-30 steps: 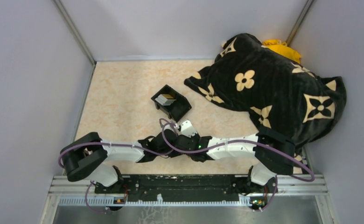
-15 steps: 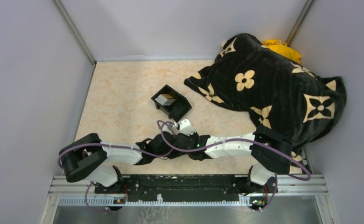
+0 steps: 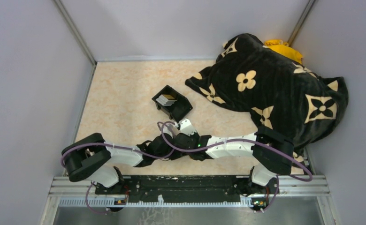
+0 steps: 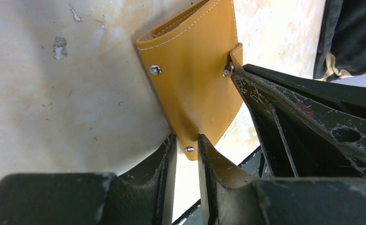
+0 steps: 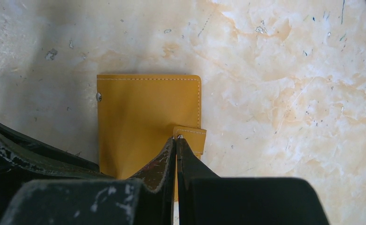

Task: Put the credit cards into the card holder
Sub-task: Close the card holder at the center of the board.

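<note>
**Card holder.** The card holder (image 5: 143, 122) is laid closed, orange outer face up, on the marbled table (image 3: 120, 93) near its front edge. It is located between the two wrists. In the overhead view it is hidden beneath the two grippers.

**Left gripper.** The left gripper (image 4: 186, 152) is clamped on one riveted corner of the card holder. The jaws are set a narrow gap apart, and the leather corner is held between them. The corner is seen slightly lifted and curved in the left wrist view.

**Right gripper.** The right gripper (image 5: 177, 143) is fully closed, with no gap visible between the fingers. The fingertips are placed against the side tab (image 5: 193, 136), at its metal snap. Whether the tab is pinched between them cannot be told.

**Credit cards.** The credit cards (image 3: 166, 99) are stacked as a pale pile inside the black box (image 3: 181, 110). The box is positioned just beyond the two grippers, further in on the table, and apart from the card holder. No card is held by either gripper.

**Other items.** A black blanket (image 3: 275, 93) with cream flower motifs is heaped over the right rear part of the table. A yellow object (image 3: 282, 49) is partly exposed at its far edge.
</note>
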`<state>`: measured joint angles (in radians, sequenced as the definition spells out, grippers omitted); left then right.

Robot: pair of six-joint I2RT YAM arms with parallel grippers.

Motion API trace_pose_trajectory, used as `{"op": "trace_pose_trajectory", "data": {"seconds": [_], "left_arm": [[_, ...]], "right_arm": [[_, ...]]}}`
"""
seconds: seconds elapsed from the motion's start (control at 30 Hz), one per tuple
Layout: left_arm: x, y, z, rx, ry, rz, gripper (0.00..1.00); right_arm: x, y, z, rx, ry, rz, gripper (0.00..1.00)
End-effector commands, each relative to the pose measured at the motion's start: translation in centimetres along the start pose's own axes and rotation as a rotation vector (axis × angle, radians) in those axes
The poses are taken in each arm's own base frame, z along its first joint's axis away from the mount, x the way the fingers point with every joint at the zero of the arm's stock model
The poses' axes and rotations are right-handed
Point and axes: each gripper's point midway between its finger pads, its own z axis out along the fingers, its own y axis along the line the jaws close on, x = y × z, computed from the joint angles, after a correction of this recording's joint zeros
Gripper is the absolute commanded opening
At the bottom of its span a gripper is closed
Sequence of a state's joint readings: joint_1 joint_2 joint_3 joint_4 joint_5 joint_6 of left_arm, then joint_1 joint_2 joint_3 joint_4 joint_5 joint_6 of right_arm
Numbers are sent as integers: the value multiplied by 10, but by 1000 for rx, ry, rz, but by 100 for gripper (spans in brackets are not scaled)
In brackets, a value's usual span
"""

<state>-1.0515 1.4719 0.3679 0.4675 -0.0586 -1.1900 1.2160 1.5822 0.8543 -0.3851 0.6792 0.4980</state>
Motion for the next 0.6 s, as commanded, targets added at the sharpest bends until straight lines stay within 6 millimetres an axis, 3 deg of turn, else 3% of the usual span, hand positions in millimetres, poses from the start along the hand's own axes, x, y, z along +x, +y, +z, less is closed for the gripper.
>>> {"op": "trace_pose_trajectory", "data": {"seconds": [0.0, 0.33, 0.57], "left_arm": [[12, 26, 1, -65, 33, -1, 30], [9, 30, 0, -59, 17, -13, 30], [1, 30, -6, -61, -18, -13, 30]], "right_arm": [[-50, 21, -5, -69, -109, 119, 0], [-42, 21, -4, -61, -88, 113, 0], [-24, 19, 3, -40, -44, 97, 0]]}}
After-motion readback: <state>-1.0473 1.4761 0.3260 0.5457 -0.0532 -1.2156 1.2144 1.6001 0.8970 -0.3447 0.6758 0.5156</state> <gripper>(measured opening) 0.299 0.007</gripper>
